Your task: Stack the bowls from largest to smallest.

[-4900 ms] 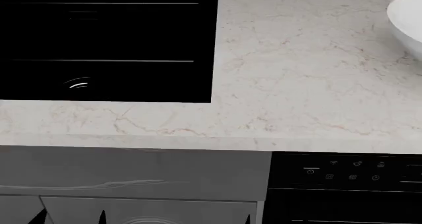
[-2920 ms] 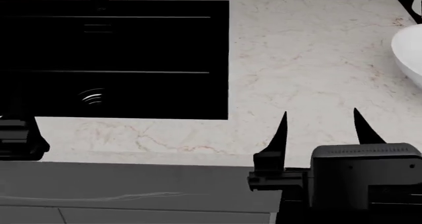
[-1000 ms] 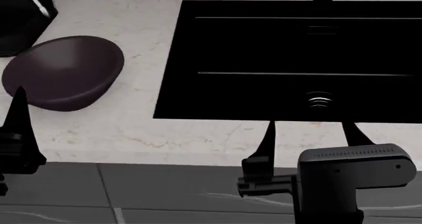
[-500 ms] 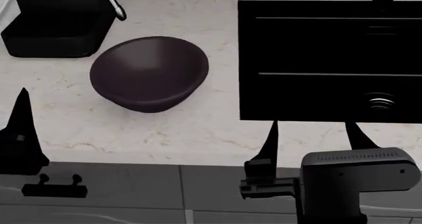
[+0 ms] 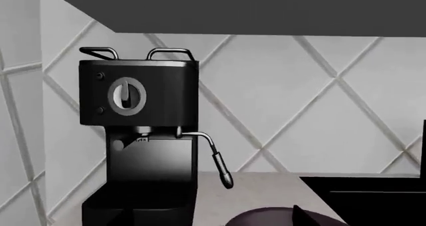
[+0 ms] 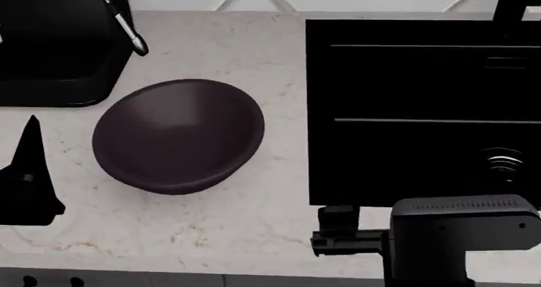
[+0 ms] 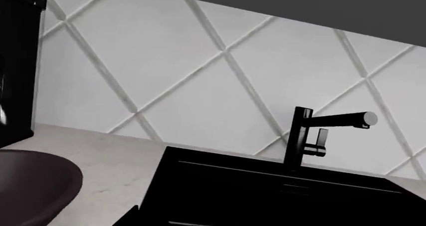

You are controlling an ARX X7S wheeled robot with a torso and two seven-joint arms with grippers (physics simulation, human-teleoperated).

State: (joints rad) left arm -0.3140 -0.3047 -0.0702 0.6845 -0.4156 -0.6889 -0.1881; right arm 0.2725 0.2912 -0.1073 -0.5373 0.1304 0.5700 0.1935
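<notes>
I see 1 glossy dark brown bowl [image 6: 178, 144] on the marble table [image 6: 253, 223], between a black espresso machine [image 6: 59, 46] and a black sink [image 6: 422, 109]; I cannot tell either hand's state.

Black pointed left gripper finger [image 6: 28, 166]; boxy dark-grey right wrist housing [image 6: 465, 236], ribbed top edge.

Head view steeply downward; both low wrist views wallward, sharing brown bowl [image 6: 177, 144].

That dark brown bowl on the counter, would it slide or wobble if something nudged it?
Probably both. The dark brown bowl looks glossy and rigid, sitting on smooth marble-like counter, so it may slide easily. Its rounded underside suggests it could rock when pushed at the rim.
</notes>
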